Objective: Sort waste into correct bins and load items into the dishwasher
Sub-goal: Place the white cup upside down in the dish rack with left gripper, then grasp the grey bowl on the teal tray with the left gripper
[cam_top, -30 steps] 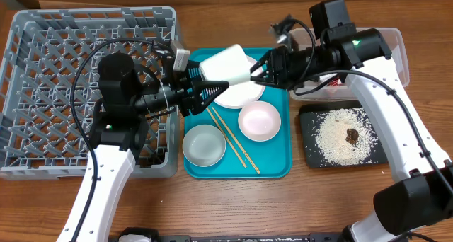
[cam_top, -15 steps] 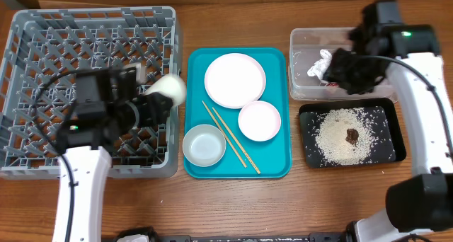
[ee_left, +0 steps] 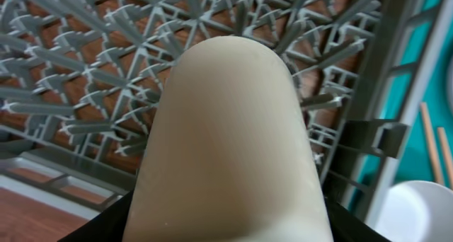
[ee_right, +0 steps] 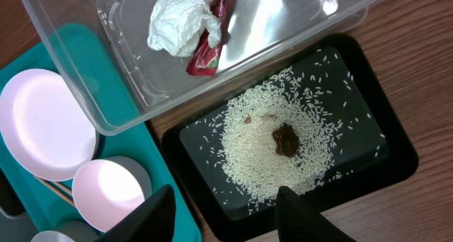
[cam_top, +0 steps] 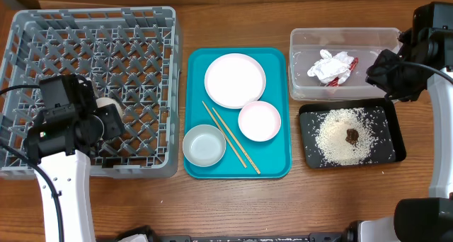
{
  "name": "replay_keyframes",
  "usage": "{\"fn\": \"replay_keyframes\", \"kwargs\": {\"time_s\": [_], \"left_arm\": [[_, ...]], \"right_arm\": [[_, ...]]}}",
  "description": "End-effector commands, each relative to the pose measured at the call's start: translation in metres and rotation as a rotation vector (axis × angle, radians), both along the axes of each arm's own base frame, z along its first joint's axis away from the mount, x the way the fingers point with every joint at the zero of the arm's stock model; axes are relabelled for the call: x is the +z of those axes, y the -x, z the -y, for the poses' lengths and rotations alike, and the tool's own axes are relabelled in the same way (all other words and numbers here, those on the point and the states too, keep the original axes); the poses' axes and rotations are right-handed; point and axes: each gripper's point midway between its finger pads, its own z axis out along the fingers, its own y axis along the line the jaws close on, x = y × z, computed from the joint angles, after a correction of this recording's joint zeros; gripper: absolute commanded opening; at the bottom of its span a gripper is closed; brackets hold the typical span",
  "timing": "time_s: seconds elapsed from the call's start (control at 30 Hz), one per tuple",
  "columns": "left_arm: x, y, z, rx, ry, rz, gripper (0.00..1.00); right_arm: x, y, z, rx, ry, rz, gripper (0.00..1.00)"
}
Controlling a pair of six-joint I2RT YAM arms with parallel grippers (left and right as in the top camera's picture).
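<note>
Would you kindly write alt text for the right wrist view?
A black tray holds scattered rice around a brown lump; beside it, a clear tub holds a crumpled tissue and red wrapper. The right gripper hangs open and empty above.

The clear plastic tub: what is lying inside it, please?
Inside the clear tub lie a crumpled white tissue and a red wrapper. The tissue covers part of the wrapper.

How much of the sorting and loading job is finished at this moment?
Waste looks sorted: tissue and red wrapper lie in the clear tub, rice and brown lump in the black tray. In hand: the left gripper holds the white cup over the dish rack. Remaining: plate, pink dish, grey bowl and chopsticks on the teal tray.
</note>
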Motion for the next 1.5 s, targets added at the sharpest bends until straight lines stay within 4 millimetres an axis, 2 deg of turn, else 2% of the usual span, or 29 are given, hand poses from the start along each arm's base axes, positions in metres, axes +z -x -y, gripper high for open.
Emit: {"fn": "replay_keyframes", "kwargs": {"time_s": [0.0,0.33,0.47,0.5,0.53,0.57,0.67,0.73,0.8,0.83,0.87,0.93,0.97,1.0,1.03,1.13,1.27,1.33,1.47], "left_arm": [[-0.008,-0.004,-0.012,0.014,-0.043,-0.051,0.27],[-0.065,-0.013,-0.014,0.012,0.017,-0.236,0.28],[-0.079,-0.015,-0.015,0.011,0.027,-0.276,0.57],[-0.08,-0.015,-0.015,0.011,0.028,-0.281,0.69],[-0.081,-0.016,-0.015,0.011,0.027,-0.28,0.87],[-0.08,-0.018,-0.016,0.011,0.025,-0.272,1.0],[-0.07,-0.024,-0.017,0.011,0.019,-0.246,1.0],[-0.055,-0.03,-0.017,0.009,0.022,-0.22,1.0],[-0.035,-0.038,-0.012,0.01,0.044,-0.179,1.0],[-0.023,-0.042,-0.007,0.008,0.068,-0.151,1.0],[-0.002,-0.051,0.006,-0.031,0.105,-0.1,1.0],[0.018,-0.06,0.026,-0.092,0.138,-0.039,1.0],[0.032,-0.065,0.047,-0.159,0.134,0.006,1.0],[0.036,-0.065,0.056,-0.185,0.119,0.018,1.0],[0.043,-0.063,0.08,-0.257,0.092,0.028,1.0],[0.043,-0.058,0.12,-0.372,0.107,0.018,1.0],[0.037,-0.041,0.183,-0.544,0.246,-0.036,1.0],[0.029,-0.034,0.204,-0.606,0.254,-0.075,1.0],[0.003,-0.026,0.232,-0.694,0.157,-0.169,1.0]], "right_arm": [[0.013,-0.003,0.001,0.006,0.014,0.043,0.48],[0.012,0.001,0.0,0.006,0.012,0.03,0.48],[0.012,0.001,0.0,0.006,0.011,0.028,0.48],[0.012,0.001,0.0,0.006,0.011,0.027,0.47],[0.012,0.002,0.0,0.006,0.011,0.025,0.48],[0.012,0.002,0.0,0.006,0.011,0.023,0.48],[0.011,0.003,0.0,0.006,0.01,0.018,0.48],[0.011,0.004,0.0,0.006,0.01,0.013,0.48],[0.011,0.005,0.0,0.006,0.009,0.009,0.57],[0.011,0.006,0.001,0.004,0.013,0.005,0.7],[0.01,0.008,0.003,-0.002,0.019,0.0,0.85],[0.01,0.009,0.008,-0.018,0.017,-0.002,0.9],[0.01,0.009,0.014,-0.038,0.01,-0.001,0.97],[0.01,0.01,0.016,-0.047,0.0,0.0,1.0],[0.011,0.012,0.019,-0.064,-0.032,0.0,1.0],[0.01,0.017,0.029,-0.1,-0.047,-0.012,1.0],[0.009,0.022,0.041,-0.14,-0.051,-0.023,1.0],[0.009,0.022,0.042,-0.149,-0.062,-0.02,1.0],[0.009,0.022,0.042,-0.149,-0.066,-0.019,1.0]]}}
